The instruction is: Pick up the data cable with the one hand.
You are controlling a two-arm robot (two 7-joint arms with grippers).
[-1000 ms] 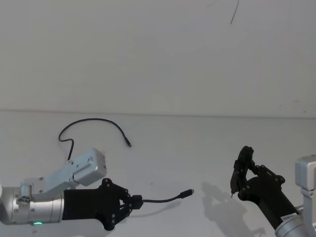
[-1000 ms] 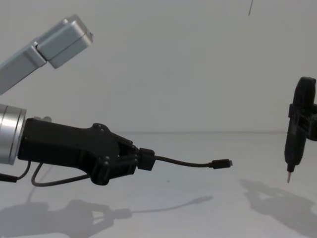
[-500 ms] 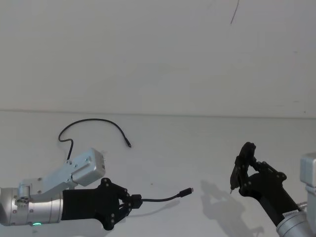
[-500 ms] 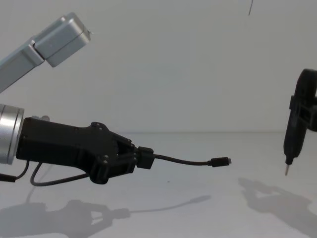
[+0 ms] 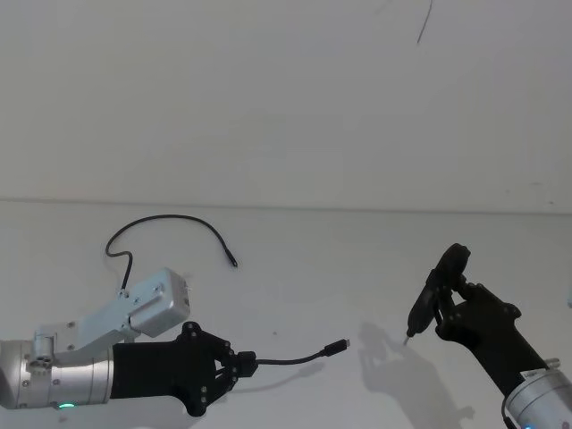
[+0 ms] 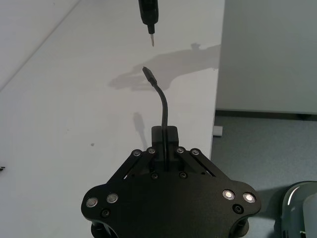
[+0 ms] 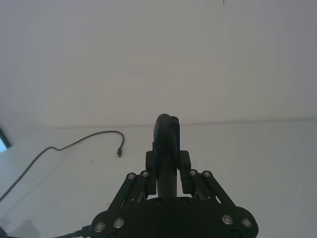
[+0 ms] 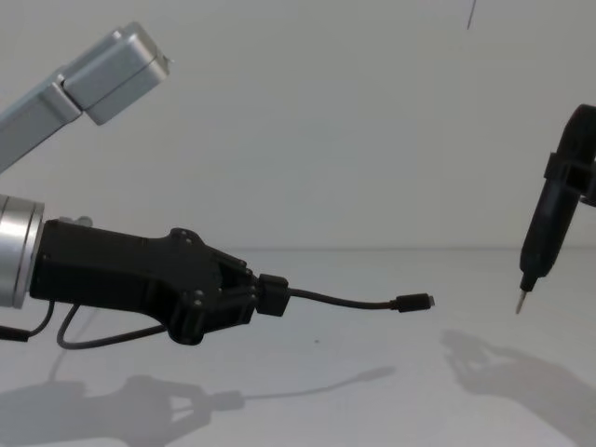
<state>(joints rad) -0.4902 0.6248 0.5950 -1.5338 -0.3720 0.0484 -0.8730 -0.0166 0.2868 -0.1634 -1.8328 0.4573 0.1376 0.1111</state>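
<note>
Right claw turned, pen-like tool now tilted rather than upright, its tip lifted and shifted leftward

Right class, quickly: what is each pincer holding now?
Left pincer: shut on the data cable.
Right pincer: shut on the slim black pen-like tool.

A slim black pen hangs tilted, tip down, above the white table.

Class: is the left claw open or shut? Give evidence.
Shut: the left claw clamps the data cable near one plug, and that end juts forward clear of the table.
</note>
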